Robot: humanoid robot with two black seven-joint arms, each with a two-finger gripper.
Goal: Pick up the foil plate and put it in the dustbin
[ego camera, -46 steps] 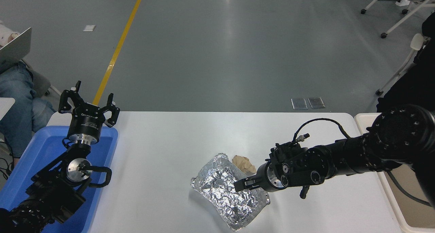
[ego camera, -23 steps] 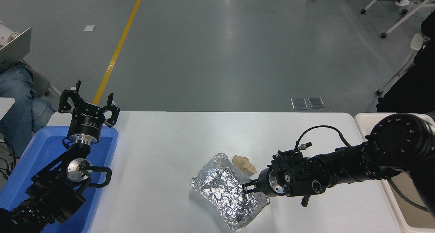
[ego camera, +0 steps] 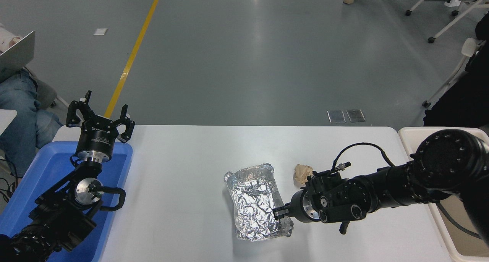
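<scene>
The foil plate [ego camera: 255, 204], a shiny crinkled silver tray, lies lengthwise near the middle of the white table [ego camera: 183, 170]. My right gripper [ego camera: 280, 212] comes in from the right and is shut on the plate's right rim near its front corner. The plate's front end seems slightly off the table, with a thin shadow beneath it. The cream dustbin [ego camera: 407, 134] stands at the table's right end, mostly hidden behind my right arm. My left gripper [ego camera: 100, 114] is parked open, pointing level, away from me, above the blue tray.
A small crumpled tan paper ball [ego camera: 301, 173] sits just behind my right wrist. A bright blue tray [ego camera: 46, 166] lies under the left arm. A seated person with a laptop [ego camera: 17, 52] is at the far left. Chairs stand at the upper right.
My right gripper closed on the plate's right rim and drew back right. The plate swung from a diagonal lie to nearly lengthwise. The paper ball was pushed right and farther back.
</scene>
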